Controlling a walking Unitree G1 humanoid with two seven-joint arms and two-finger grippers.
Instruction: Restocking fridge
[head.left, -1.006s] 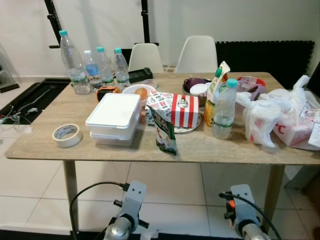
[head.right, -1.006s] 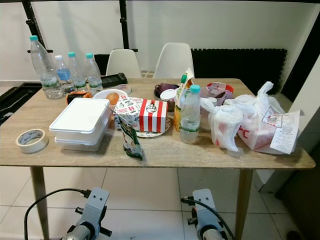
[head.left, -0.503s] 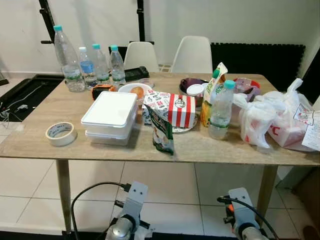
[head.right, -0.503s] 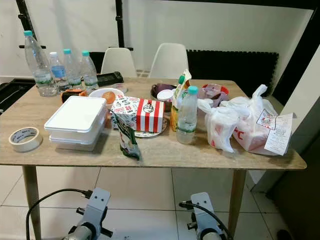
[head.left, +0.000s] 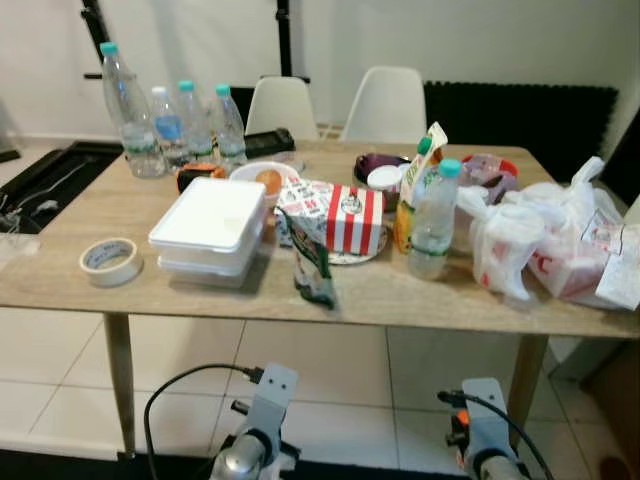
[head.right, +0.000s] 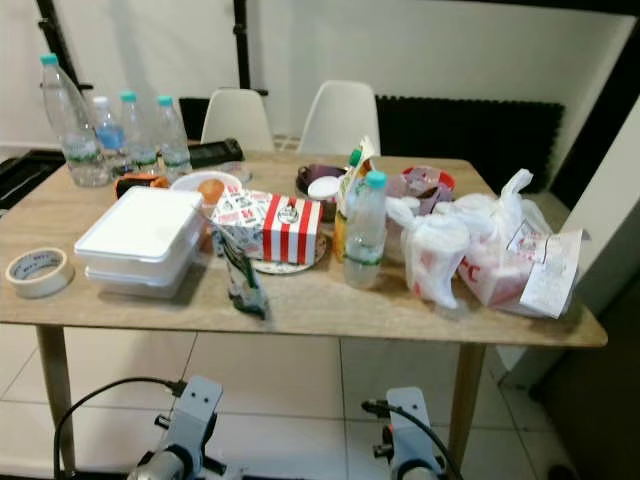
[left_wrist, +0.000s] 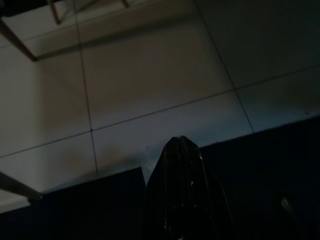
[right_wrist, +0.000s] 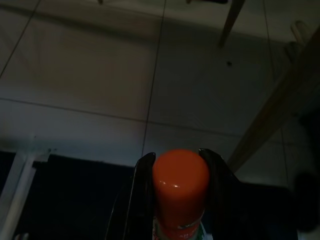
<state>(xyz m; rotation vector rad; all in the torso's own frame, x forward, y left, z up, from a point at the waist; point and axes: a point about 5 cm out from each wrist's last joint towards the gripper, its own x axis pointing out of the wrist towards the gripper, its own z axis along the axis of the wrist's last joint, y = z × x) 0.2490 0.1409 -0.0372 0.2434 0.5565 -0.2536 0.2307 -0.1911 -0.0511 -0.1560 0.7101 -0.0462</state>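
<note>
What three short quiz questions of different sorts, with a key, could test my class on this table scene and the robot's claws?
1. True or false: the right claw is shut on an orange-capped bottle.
2. What lies nearest the table's left edge: A tape roll, B white bags, C striped box?
3. Fill in: the white containers are ____ one on another.

Key: 1 true; 2 A; 3 stacked.

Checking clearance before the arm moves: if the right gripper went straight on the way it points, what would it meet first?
The right gripper, shut on an orange-capped bottle, points down at the tiled floor. The floor looks like the first thing in line; a table leg stands off to one side, though depth is unclear.
</note>
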